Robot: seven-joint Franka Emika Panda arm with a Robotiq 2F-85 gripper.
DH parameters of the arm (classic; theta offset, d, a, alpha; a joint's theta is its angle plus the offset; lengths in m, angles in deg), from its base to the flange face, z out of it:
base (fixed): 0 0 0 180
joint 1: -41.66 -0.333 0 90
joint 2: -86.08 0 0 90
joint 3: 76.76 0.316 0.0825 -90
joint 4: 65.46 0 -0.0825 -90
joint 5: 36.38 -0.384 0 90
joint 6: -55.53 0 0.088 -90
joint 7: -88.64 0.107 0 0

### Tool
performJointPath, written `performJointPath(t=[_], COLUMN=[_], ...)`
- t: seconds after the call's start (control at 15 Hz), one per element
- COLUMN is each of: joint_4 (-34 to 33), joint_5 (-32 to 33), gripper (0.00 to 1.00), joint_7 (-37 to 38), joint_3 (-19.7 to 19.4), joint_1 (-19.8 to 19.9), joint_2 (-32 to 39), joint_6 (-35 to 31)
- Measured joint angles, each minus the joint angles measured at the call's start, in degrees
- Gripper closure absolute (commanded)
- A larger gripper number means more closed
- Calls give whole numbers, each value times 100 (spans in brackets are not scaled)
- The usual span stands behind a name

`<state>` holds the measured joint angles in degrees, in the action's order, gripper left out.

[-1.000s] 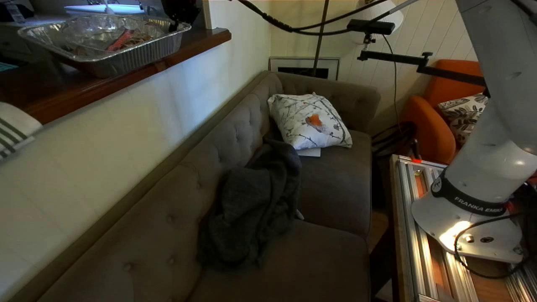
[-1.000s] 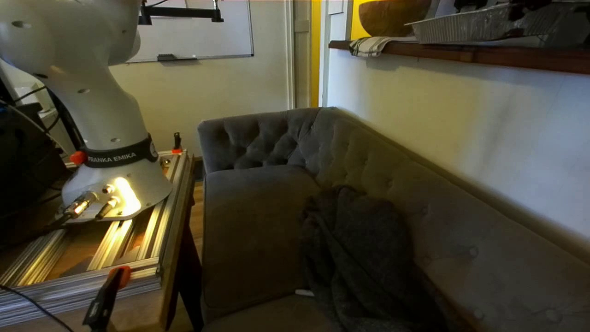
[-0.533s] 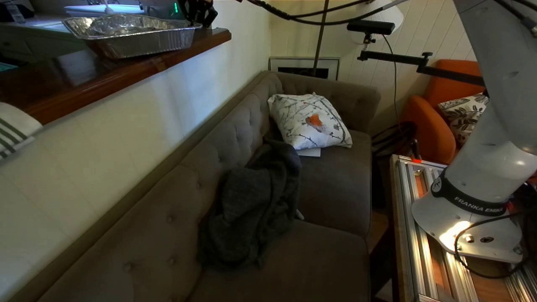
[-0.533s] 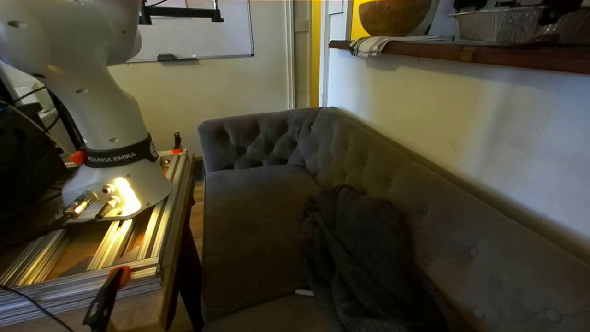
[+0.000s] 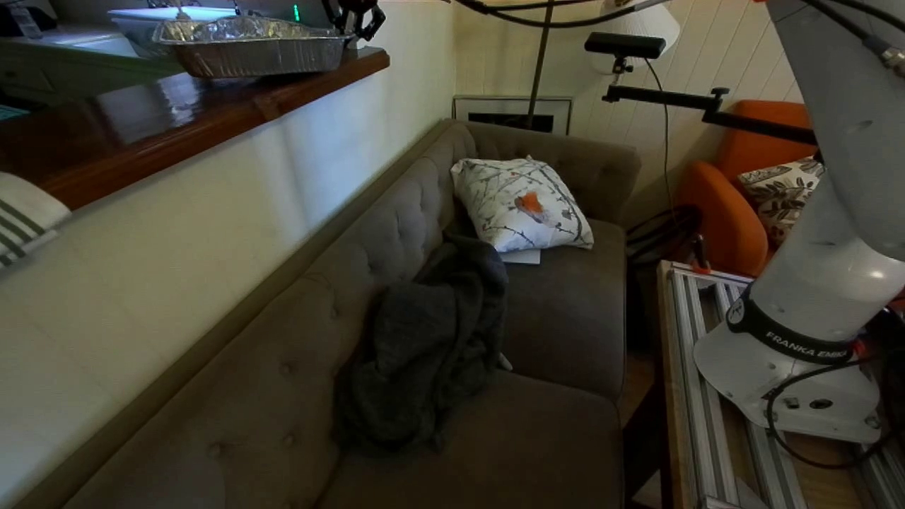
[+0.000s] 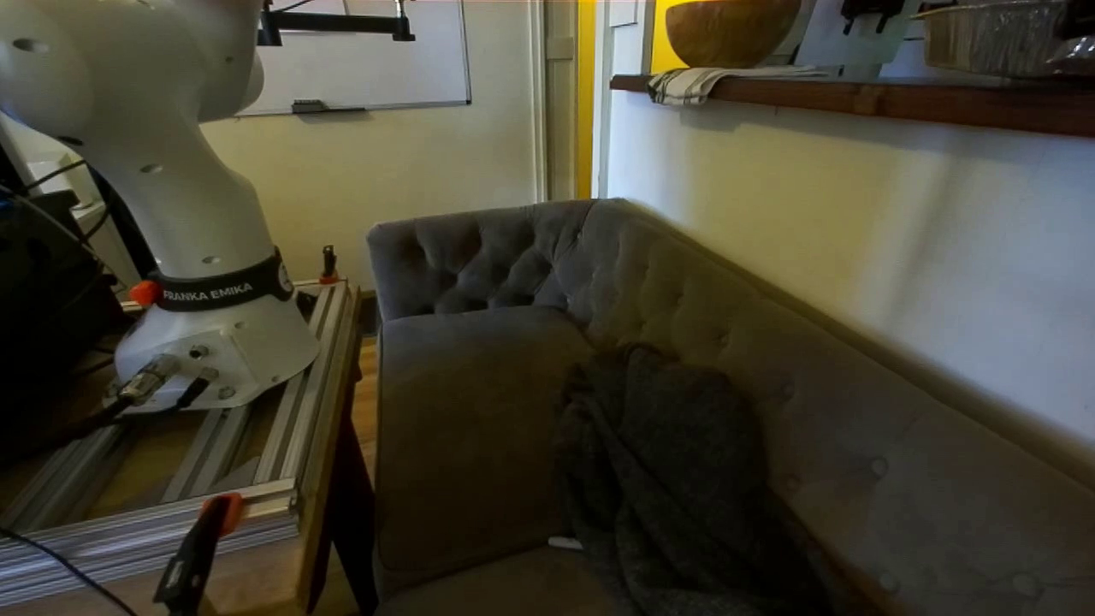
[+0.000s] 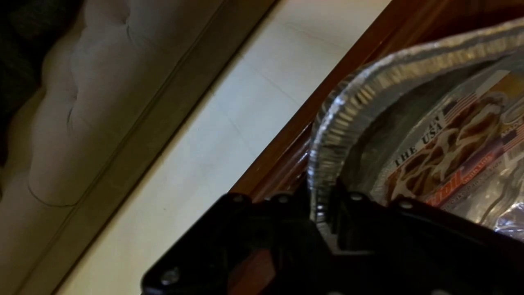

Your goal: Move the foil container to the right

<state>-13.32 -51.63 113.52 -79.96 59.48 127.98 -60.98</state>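
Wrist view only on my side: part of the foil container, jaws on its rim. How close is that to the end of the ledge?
Observer: Close, by the look of it. In an exterior view, the gripped end of the foil container is near where the ledge stops.
Operator: And toward the other end?
Observer: A striped cloth, draped over the front edge in both exterior views.
Operator: Anything lower down I'm missing?
Observer: A white cushion with an orange patch, on the sofa.
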Motion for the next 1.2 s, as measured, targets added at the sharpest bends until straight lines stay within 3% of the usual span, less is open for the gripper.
performJointPath(t=[0.53, 1.2], joint_4=[1, -2], joint_5=[6, 91], gripper=[98, 98], joint_7=[172, 2565], joint_3=[-43, -802], joint_1=[-21, -308], joint_2=[0, -6], joint_6=[15, 76])
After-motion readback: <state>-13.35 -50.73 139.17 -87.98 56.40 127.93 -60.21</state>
